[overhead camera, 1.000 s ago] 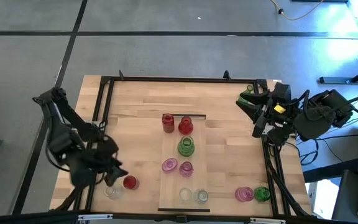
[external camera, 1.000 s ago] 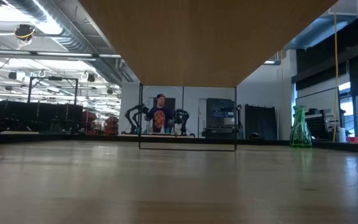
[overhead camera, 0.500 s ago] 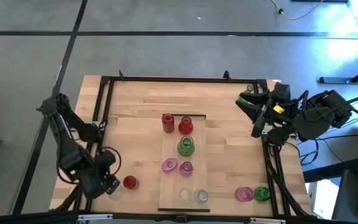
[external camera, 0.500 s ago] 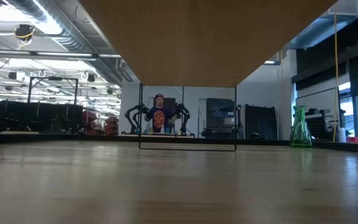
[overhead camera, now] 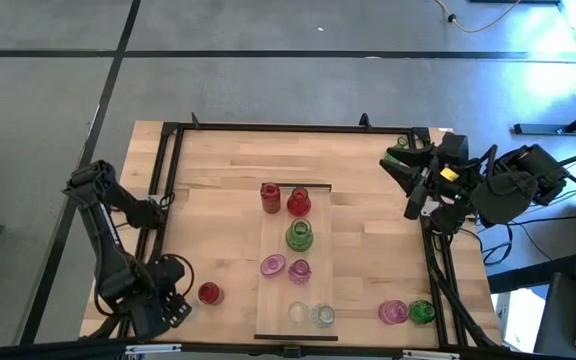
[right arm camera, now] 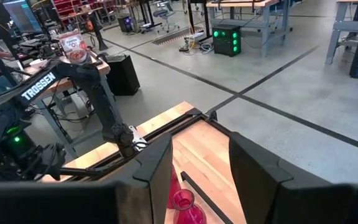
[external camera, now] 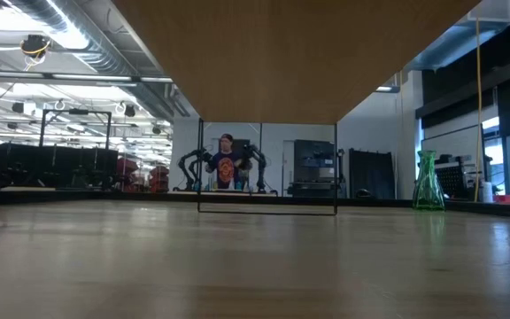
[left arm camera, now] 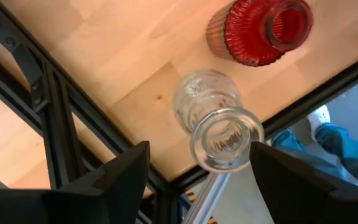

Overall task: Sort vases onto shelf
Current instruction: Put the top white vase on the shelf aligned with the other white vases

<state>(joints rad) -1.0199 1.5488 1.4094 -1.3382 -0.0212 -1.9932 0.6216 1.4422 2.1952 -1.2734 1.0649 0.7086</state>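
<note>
The shelf (overhead camera: 268, 300), a pale board mid-table, carries two red, one green (overhead camera: 299, 236), two pink and two clear vases, all upright. A red vase (overhead camera: 209, 293) and a clear vase (left arm camera: 211, 109) stand on the tabletop at the near left corner. My left gripper (left arm camera: 199, 152) points down over the clear vase, open, one finger on either side of its mouth (left arm camera: 227, 138) without touching; in the high view the gripper (overhead camera: 164, 310) hides that vase. My right gripper (overhead camera: 414, 186) waits open and raised at the far right, beside another green vase (overhead camera: 398, 160).
A pink vase (overhead camera: 393, 312) and a green vase (overhead camera: 421, 312) stand on the tabletop at the near right. A black frame rail (left arm camera: 55, 118) runs along the table's edge close to the clear vase. A person (external camera: 227, 168) stands far off in the room.
My left gripper has gone down and toward the table's near left corner, tipping until it points straight down over the clear vase, which it now covers in the high view. No vase has moved.
</note>
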